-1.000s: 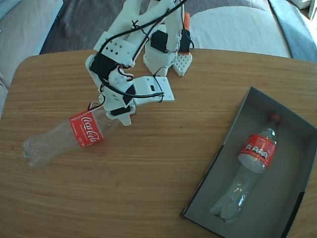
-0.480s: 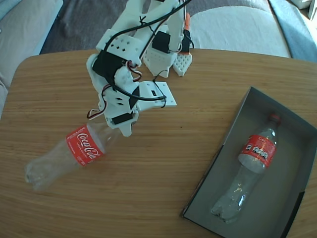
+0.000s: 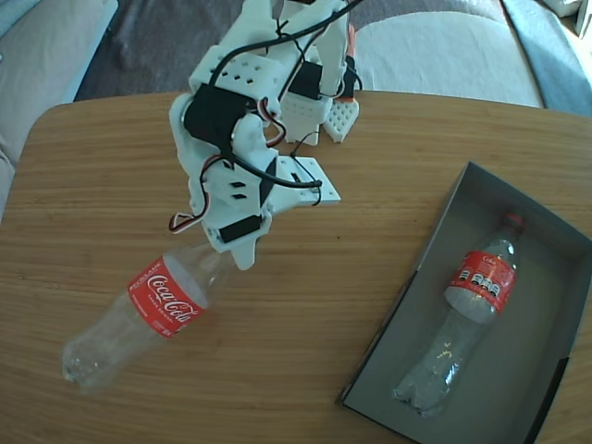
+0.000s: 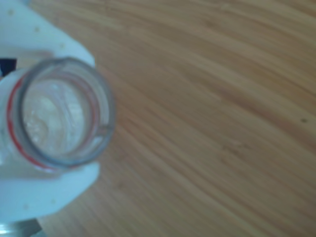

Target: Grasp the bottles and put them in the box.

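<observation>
The end effector [image 3: 236, 252] is pinching the neck of the first Coca-Cola bottle [image 3: 162, 301], and this bottle hangs down from it toward the lower left of the fixed view, with the base lowest and farthest from the grey cardboard box [image 3: 439, 236]. In the wrist view the open mouth of this bottle [image 4: 61, 113] sits between the two white fingers [image 4: 47, 195], which press on it from both sides just under the red neck ring, so the bottle is directly in the grip and not beside it. Whether its base touches the tabletop [image 3: 305, 333] I cannot tell. The box lies to the right of the end effector, well apart from it across bare wood. Its long axis runs from upper right to lower left, clearly steeper than the long axis of the held bottle. The second bottle [image 3: 462, 310] already lies inside the box along this axis, nearer to the left wall, with its neck toward the upper end. The free strip of the box floor is therefore on the right side, the side farther from the end effector. I judge that the coming move is a carry to the right, with the bottle turned parallel to the box's long walls.
</observation>
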